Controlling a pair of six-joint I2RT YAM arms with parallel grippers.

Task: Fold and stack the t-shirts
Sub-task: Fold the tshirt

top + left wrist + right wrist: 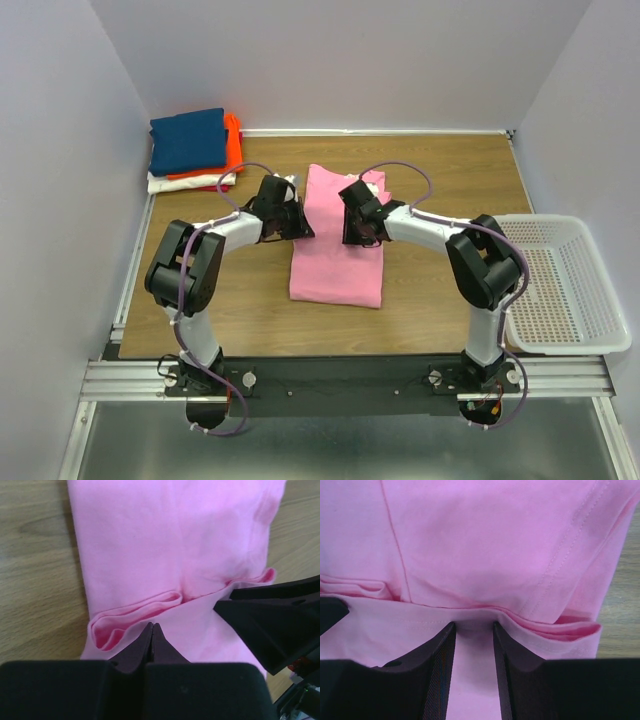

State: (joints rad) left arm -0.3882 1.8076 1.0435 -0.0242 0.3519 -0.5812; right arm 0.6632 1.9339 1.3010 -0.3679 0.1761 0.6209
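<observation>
The large pink t-shirt (pixel 335 262) lies lengthwise in the middle of the table, its layers doubled over. My left gripper (pixel 297 218) is at its left edge, jaws shut with the tips pressed into the pink cloth (pixel 165 545) just below a folded edge (pixel 135 611). My right gripper (pixel 357 226) is over the shirt's upper right part, jaws partly closed, the fingertips (pixel 451 629) on the pink cloth (pixel 485 540) at a fold line. Navy blue (pixel 188 140), orange (pixel 233 148), white (pixel 163 184) and red (pixel 222 186) folded t-shirts are stacked at the back left.
A white plastic mesh basket (pixel 590 335) stands at the table's right edge, partly overhanging. Grey walls close in the back and both sides. A metal rail (pixel 130 270) runs along the left edge. The right gripper's black body (pixel 270 620) shows in the left wrist view.
</observation>
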